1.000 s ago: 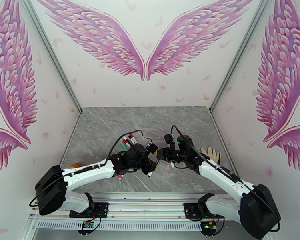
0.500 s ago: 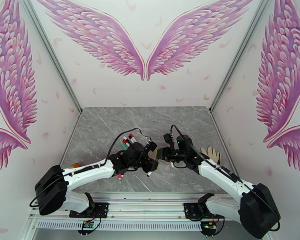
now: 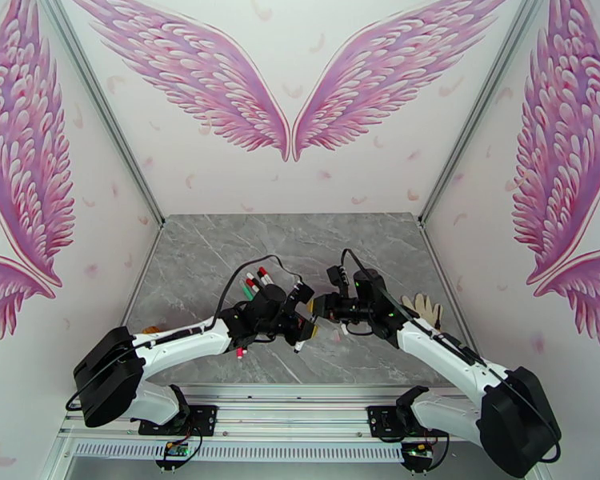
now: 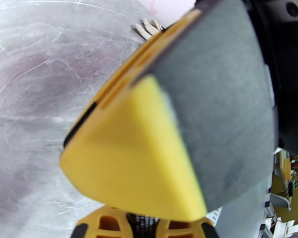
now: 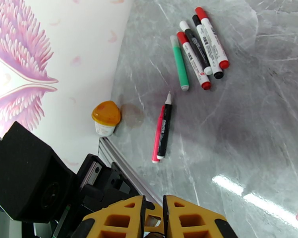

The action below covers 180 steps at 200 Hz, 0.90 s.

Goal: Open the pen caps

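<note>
While left gripper [image 3: 303,320] and right gripper [image 3: 319,306] meet closed at centre (gripping anything? I cannot tell), five pens [image 5: 194,60], pen caps [image 5: 182,37] on, lie parallel beyond-left, nearer my left arm [image 3: 180,342].

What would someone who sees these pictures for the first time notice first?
The big pink wings painted on the walls behind the grey marble table catch the eye first. Next, the left arm and right arm reach toward each other above the table's near middle. In the right wrist view, five pens lie side by side, with two more pens nearer the orange-lidded pot.
</note>
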{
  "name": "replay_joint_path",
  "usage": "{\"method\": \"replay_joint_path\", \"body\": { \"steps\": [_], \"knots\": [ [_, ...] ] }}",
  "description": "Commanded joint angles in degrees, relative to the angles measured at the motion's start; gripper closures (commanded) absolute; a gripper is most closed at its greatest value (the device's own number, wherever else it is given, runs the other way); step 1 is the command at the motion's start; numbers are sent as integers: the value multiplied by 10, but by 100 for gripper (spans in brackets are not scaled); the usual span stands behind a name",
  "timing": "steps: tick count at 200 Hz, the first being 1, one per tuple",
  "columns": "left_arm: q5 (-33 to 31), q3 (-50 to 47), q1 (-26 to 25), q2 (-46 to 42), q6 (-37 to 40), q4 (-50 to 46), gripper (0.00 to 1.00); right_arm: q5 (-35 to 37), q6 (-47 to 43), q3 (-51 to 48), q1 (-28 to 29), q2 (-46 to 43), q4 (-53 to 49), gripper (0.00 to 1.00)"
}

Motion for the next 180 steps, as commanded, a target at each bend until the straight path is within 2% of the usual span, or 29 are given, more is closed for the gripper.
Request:
{"method": "replay_joint_path", "body": {
  "steps": [1, 23, 35, 73, 104, 134, 152, 180],
  "knots": [
    [-78, 7, -12, -8, 29, -67, 93, 60, 27, 39, 2, -20, -33, 88],
    [-196, 30, -49, -7, 57, -132, 93, 121, 35, 59, 2, -30, -80, 89],
    [-211, 34, -57, -7, 57, -138, 93, 138, 42, 59, 0, -38, -86, 90],
    [-119, 17, -48, -18, 39, -98, 93, 126, 36, 48, -14, -63, -57, 90],
    [21, 4, -23, -25, 17, -49, 93, 5, 12, 26, -40, -74, 35, 90],
    [53, 10, -21, -25, 20, -58, 93, -47, -9, 22, -56, -81, 56, 90],
    [12, 16, -28, -26, 32, -83, 93, -52, -17, 29, -60, -77, 44, 90],
    [-129, 44, -67, -22, 64, -155, 93, 8, -30, 49, -62, -75, -31, 91]
  ]
}}
